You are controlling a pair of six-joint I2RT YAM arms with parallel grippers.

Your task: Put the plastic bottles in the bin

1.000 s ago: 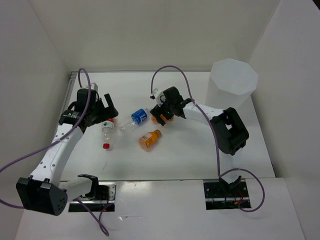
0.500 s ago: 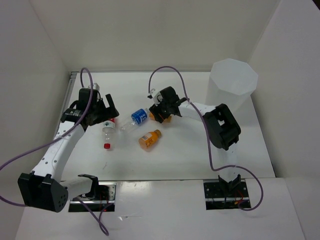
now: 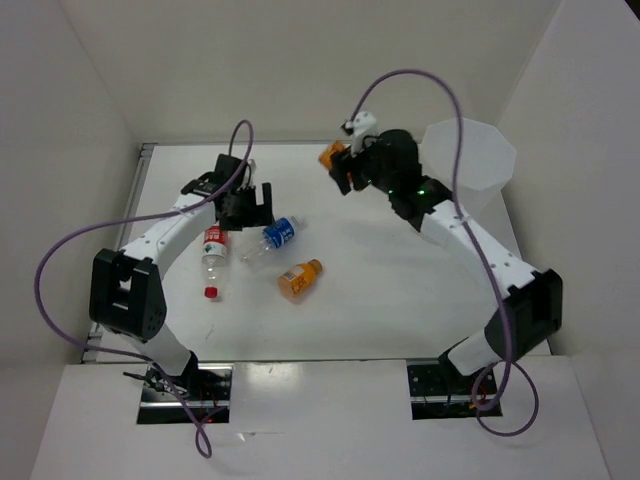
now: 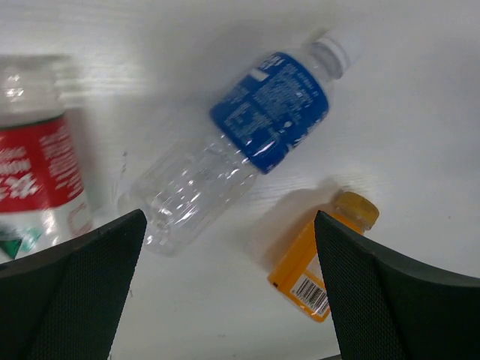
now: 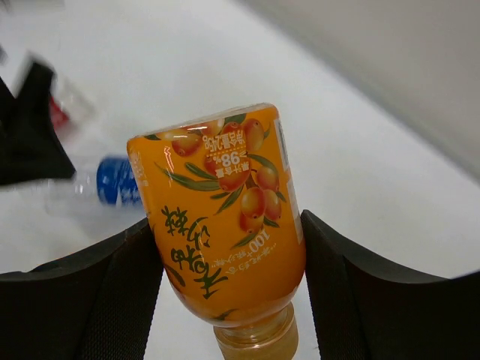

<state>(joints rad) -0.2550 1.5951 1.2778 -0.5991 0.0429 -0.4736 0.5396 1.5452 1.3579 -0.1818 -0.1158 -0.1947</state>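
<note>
Plainly, the right gripper [image 3: 342, 168] pinches an orange bottle [image 5: 221, 225], the bin [image 3: 487, 158] near on its right; the left gripper [image 3: 250, 207] hangs spread over the blue-labelled bottle [image 4: 268, 111].

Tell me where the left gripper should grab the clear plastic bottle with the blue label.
Probably across the blue-labelled middle of the clear plastic bottle, coming straight down with the open left gripper. It lies on its side, so its round body fits between jaws set across its length.
</note>
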